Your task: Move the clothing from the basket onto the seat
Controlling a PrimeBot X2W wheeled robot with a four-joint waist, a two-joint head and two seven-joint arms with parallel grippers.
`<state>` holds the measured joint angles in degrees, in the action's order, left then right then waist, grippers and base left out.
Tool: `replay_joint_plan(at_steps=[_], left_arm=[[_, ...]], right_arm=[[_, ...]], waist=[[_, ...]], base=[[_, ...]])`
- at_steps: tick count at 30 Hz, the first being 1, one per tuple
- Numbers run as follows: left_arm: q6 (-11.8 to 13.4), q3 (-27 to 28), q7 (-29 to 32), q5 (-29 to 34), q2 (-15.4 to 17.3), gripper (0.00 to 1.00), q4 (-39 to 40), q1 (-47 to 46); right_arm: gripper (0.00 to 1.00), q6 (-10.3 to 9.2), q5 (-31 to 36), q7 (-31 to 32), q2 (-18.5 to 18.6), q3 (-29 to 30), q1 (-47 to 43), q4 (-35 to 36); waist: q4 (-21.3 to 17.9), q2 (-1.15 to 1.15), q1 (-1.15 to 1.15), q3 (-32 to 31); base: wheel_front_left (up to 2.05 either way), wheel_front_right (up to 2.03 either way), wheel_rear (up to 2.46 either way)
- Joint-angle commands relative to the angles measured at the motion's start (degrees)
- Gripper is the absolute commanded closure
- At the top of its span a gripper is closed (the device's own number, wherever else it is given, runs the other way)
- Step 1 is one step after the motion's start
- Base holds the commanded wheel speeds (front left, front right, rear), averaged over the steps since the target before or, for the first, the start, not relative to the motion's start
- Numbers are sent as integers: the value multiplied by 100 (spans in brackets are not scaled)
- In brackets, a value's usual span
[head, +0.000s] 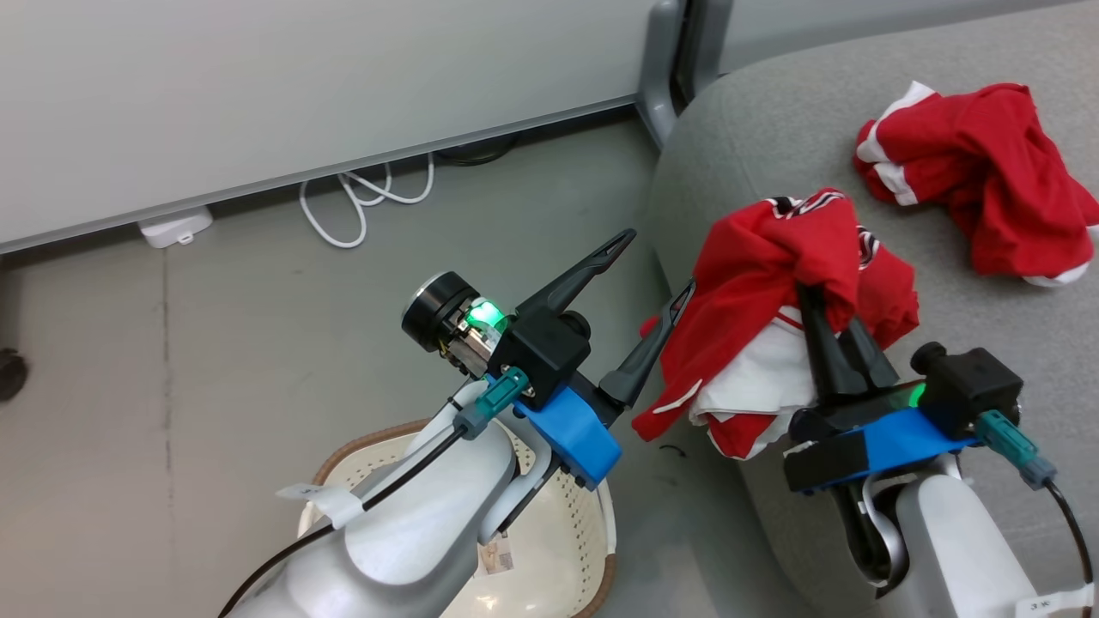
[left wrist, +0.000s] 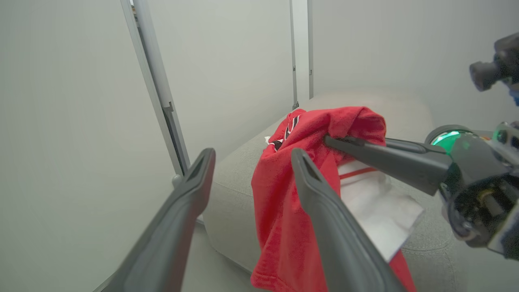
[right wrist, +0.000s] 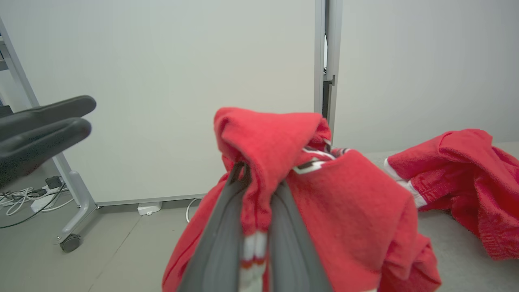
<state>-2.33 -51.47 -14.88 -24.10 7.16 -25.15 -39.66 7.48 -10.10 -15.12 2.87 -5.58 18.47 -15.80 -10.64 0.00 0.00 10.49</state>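
Note:
My right gripper [head: 809, 290] is shut on a red shirt with white lining [head: 755, 275], holding it bunched over the left end of the grey seat [head: 773, 112], its hem hanging past the edge. In the right wrist view the gripper [right wrist: 259, 182] pinches a fold of that shirt [right wrist: 357, 194]. Another red shirt [head: 979, 189] lies crumpled on the seat farther right. My left gripper [head: 652, 273] stands open just left of the held shirt, above the cream basket [head: 592, 524], whose visible part holds no clothing. The left wrist view looks past the open left gripper [left wrist: 252, 158] at the shirt [left wrist: 284, 211].
A white partition wall [head: 258, 86] runs along the back, with its grey leg [head: 657, 77] beside the seat. A white cable [head: 361, 202] and a small adapter [head: 176, 227] lie on the grey floor by the wall. A castor foot [right wrist: 71, 242] stands at the left.

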Motion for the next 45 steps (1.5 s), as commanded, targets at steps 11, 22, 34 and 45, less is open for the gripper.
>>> replay_joint_plan(at_steps=[11,22,34,45], left_arm=[[-33,-85,-33,72,49,0,20,109],[-34,-58,-36,99,45,0,37,50],[30,51,-35,236,183,0,189,-246],[58,14,63,475,308,0,356,-772]], right_arm=[[100,3,30,-4,3,483,-371,227],[100,3,-22,-4,3,653,-393,411],[100,3,265,-4,4,1086,742,1098],[100,2,377,-4,727,2453,2709,1267]], waist=[[-401,0,0,135],[-473,0,0,202],[-432,0,0,788],[-271,0,0,2016]], base=[[0,0,0],[0,0,0],[0,0,0],[0,0,0]])
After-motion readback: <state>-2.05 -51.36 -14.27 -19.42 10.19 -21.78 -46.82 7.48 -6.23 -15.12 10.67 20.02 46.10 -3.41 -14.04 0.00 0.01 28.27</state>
